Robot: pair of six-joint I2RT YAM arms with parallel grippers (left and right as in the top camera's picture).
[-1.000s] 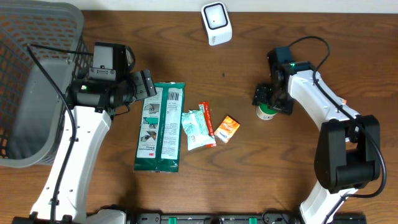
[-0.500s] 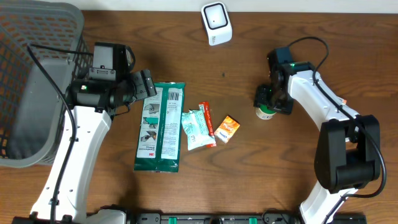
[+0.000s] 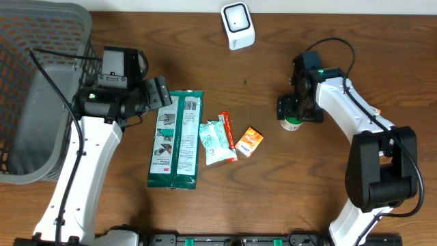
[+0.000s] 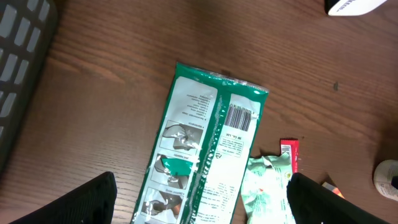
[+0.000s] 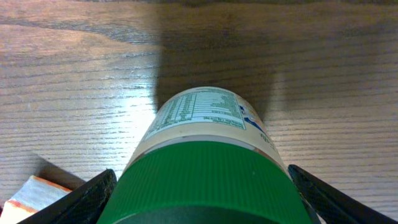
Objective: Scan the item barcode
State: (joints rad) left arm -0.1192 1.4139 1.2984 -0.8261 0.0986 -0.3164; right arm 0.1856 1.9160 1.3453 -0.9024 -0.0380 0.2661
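Observation:
A small bottle (image 3: 292, 124) with a green cap and a white printed label (image 5: 205, 118) stands upright on the table. My right gripper (image 3: 298, 111) hangs over it, open, one finger on each side of the cap (image 5: 199, 180). Whether the pads touch the cap I cannot tell. The white scanner (image 3: 237, 25) sits at the back centre. My left gripper (image 3: 162, 91) is open and holds nothing, above the top end of a long green package (image 4: 205, 143) whose barcode (image 4: 241, 116) faces up.
A grey mesh basket (image 3: 34, 82) fills the left side. Beside the green package lie a pale green pouch (image 3: 215, 142), a red stick pack (image 3: 227, 135) and a small orange box (image 3: 250, 142). The orange box also shows low left in the right wrist view (image 5: 31, 190).
My right gripper's fingers narrowed a little around the bottle cap, then spread wider. The bottle still stands in the same place. The left arm has not moved.

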